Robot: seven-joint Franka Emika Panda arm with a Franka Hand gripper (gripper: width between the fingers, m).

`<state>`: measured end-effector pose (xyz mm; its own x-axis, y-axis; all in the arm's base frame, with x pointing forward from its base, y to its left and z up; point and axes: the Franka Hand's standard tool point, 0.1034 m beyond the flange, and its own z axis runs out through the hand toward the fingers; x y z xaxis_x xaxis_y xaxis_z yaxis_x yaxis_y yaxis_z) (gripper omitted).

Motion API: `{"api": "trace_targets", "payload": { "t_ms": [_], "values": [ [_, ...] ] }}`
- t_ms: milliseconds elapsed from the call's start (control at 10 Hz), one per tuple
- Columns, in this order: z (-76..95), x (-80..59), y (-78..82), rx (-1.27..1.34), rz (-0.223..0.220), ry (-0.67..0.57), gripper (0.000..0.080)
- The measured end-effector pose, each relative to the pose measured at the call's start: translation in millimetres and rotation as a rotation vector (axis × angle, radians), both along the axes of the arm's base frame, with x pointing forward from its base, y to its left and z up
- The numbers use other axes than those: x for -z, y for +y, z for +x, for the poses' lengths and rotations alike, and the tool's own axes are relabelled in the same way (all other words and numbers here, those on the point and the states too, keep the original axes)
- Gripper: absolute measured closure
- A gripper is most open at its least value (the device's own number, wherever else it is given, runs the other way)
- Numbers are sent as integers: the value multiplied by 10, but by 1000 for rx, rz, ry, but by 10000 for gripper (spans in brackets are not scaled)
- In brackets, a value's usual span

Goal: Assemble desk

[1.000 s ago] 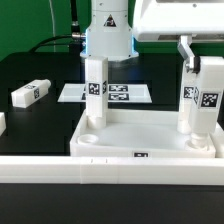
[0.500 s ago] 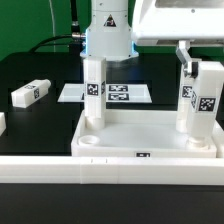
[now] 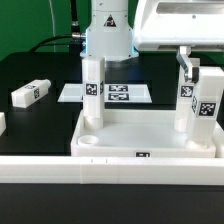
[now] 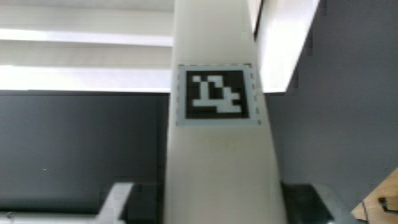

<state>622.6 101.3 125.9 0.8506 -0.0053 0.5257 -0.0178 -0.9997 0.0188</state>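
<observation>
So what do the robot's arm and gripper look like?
The arm is smooth, rounded and white, with a glowing light-blue ring. Dark cables run behind it. The gripper is a boxy white-grey block with two pale fingers.

Black table under rimmed tabletop, marker board, 1 loose leg, front border bar.

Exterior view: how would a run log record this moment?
gripper: shut on held leg | held leg: upright at tabletop corner | second leg: upright | loose leg: lying aside
</observation>
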Motion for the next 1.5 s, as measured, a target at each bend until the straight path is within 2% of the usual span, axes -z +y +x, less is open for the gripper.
{"api": "trace_targets", "payload": {
  "t_ms": [500, 600, 700, 800, 900, 1100, 1300, 1500],
  "values": [
    [-64, 47, 11, -7, -2, -70, 508],
    [-64, 47, 11, -10, -4, -70, 398],
    [-64, 49, 11, -12, -5, -69, 247],
    [-64, 49, 11, -13, -6, -69, 247],
    [-65, 50, 10, -15, -7, -69, 170],
    [-54, 4, -9, -31, -18, -67, 153],
    [-28, -107, -55, -45, -26, -64, 150],
    [-5, -234, -56, -44, -16, -56, 150]
  ]
}}
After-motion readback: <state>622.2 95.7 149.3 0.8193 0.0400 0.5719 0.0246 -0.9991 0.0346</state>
